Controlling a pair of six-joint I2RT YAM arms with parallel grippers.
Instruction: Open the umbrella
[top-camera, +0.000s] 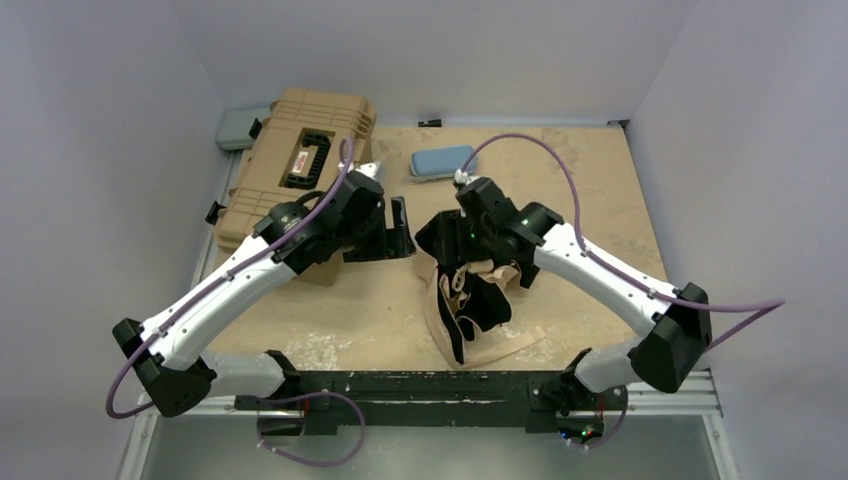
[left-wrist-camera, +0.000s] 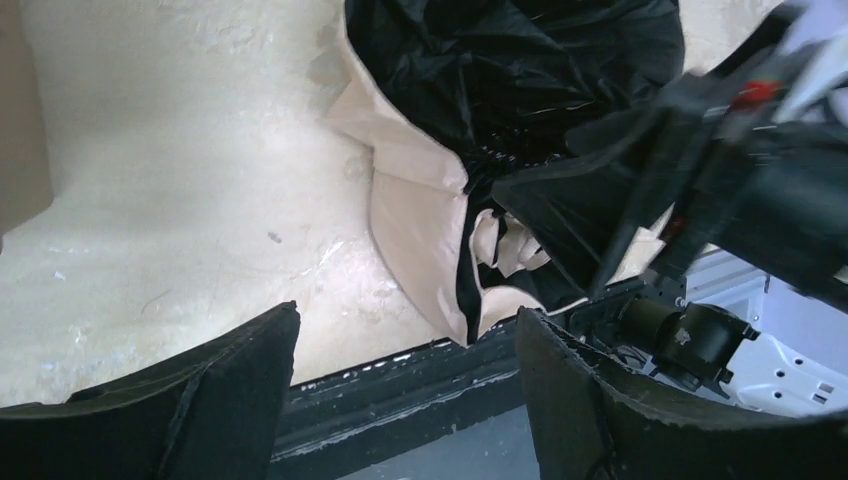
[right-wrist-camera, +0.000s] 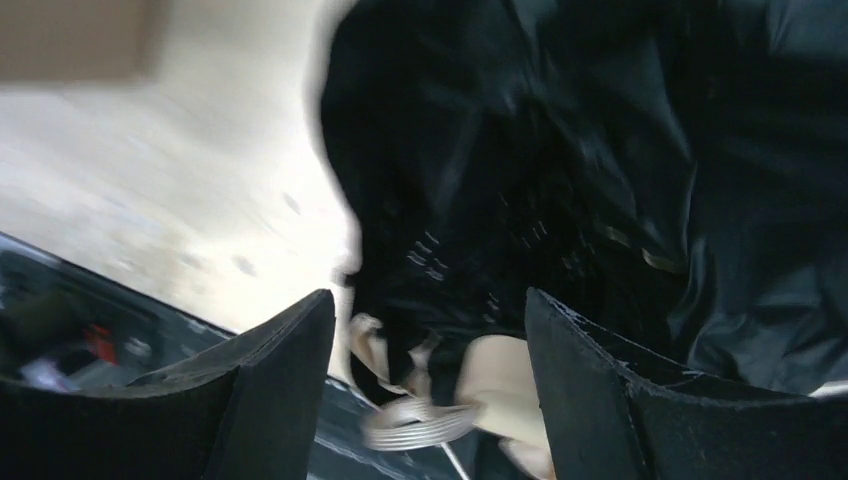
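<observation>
- The umbrella was pictured crumpled, unopened, on the desk.
- Left claw and right claw were spread wide, empty; a firm hold was judged needed.

Tan ribbed case at table back-left; light-blue sleeve nearby, rightward.

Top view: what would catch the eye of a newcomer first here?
The umbrella stands out in the middle, near the front edge: a crumpled bundle of beige and black cloth, not spread open. The right gripper is at its top, and the left gripper hovers open just to the left. A tan hard case lies at the far left.
</observation>
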